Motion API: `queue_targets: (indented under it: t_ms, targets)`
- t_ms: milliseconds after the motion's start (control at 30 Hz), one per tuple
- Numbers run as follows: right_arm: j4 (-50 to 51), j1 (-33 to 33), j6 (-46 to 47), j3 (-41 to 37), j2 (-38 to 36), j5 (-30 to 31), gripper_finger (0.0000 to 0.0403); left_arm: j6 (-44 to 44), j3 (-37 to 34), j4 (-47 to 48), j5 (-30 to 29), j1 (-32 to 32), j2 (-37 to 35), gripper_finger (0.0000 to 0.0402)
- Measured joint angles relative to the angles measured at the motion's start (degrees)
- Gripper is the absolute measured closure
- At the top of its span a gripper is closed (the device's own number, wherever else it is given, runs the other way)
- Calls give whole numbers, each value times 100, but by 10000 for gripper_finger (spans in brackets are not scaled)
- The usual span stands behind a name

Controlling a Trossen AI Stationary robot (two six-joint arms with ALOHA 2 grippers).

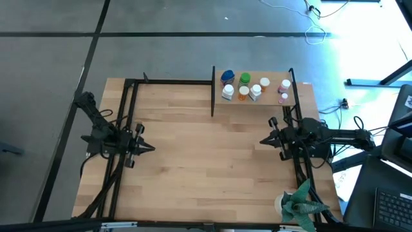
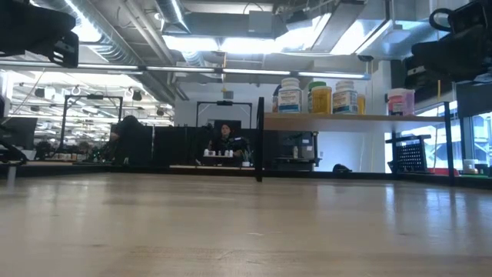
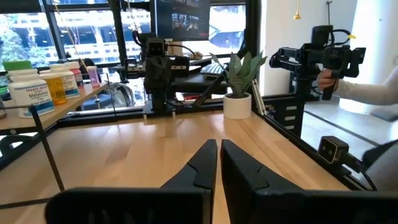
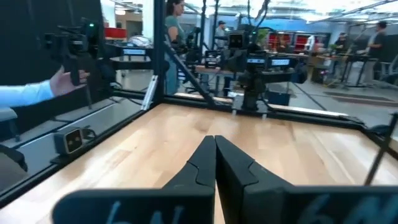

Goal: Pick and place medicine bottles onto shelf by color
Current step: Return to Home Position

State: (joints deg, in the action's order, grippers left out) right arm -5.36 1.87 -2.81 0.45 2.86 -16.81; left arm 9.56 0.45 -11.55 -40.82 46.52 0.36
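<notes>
High view: shelf stands at the far edge of the bench, on the right arm's side. 8 medicine bottles counted on it, in 2 rows, none on the bench.
- Far row: blue bottle, green bottle, white-capped orange bottle, pink bottle.
- Near row: white-capped bottle, orange bottle, a second white one, small pink bottle.

Colours are mixed along each row; bottles stand upright and close together, with the 2 pink ones set a little apart at the right end.

Left claw sits over the bench's left side, pointing inward, well apart from the shelf. Left wrist view: its fingers are clenched together, nothing between them.

Right claw sits over the right side, pointing inward toward the left one, near the shelf's front but not touching it. Right wrist view: fingers pressed tip to tip, holding nothing.

Low view: shelf board seen edge-on, raised on black uprights, with bottles in a line on top.

Potted plant at the near right corner of the bench. Left wrist view shows a person's light sleeve beyond the bench; right wrist view shows a hand with a blue sleeve outside the frame.
</notes>
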Motion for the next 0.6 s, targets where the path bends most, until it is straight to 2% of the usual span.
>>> queue_targets:
  t_ms: [367,600]
  targets:
    - [183,-2,-44,4,2,-88,399,2,0,1,-3,0,0,376]
    - [181,0,-43,4,2,-86,399,2,0,2,-4,0,0,383]
